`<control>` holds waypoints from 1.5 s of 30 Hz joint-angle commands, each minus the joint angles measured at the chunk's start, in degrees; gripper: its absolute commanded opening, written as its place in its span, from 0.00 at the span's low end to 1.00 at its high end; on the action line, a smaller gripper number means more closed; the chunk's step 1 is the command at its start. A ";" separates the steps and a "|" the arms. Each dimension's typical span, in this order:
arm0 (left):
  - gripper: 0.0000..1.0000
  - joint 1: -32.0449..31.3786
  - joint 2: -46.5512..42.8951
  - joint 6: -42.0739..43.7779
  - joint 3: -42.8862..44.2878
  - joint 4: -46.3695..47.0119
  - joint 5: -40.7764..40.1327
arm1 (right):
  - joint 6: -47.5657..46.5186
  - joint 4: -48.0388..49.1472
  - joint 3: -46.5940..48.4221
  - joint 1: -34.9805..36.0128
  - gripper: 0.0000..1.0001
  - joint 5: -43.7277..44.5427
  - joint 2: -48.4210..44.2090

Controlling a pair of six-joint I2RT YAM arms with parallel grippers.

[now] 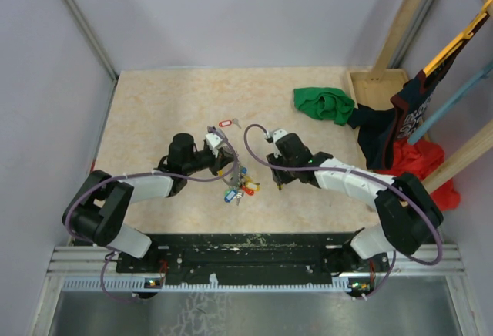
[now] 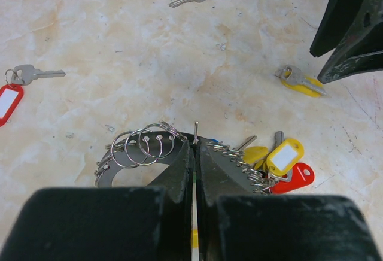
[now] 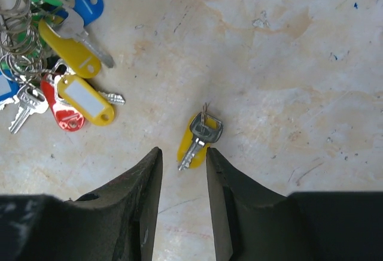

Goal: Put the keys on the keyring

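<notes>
Left wrist view: your left gripper (image 2: 195,148) is pinched tight on the thin wire of the keyring (image 2: 143,148), which pokes up between the fingertips. The ring's bunch of tags and keys rests on the table (image 2: 119,45) to either side. Right wrist view: your right gripper (image 3: 182,153) has its jaws partly apart, holding nothing. The loose key (image 3: 205,130) lies flat on its yellow tag just ahead of the fingertips, in line with the gap; contact cannot be told
</notes>
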 commanded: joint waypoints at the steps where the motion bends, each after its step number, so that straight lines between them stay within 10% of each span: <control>1: 0.00 0.24 0.15 0.48 1.08 0.36 0.25 | -0.15 2.19 3.78 -0.75 0.35 2.33 2.90; 45: 0.00 0.24 0.90 0.36 1.20 1.04 1.54 | -2.01 -2.64 10.79 -0.77 0.09 4.73 13.52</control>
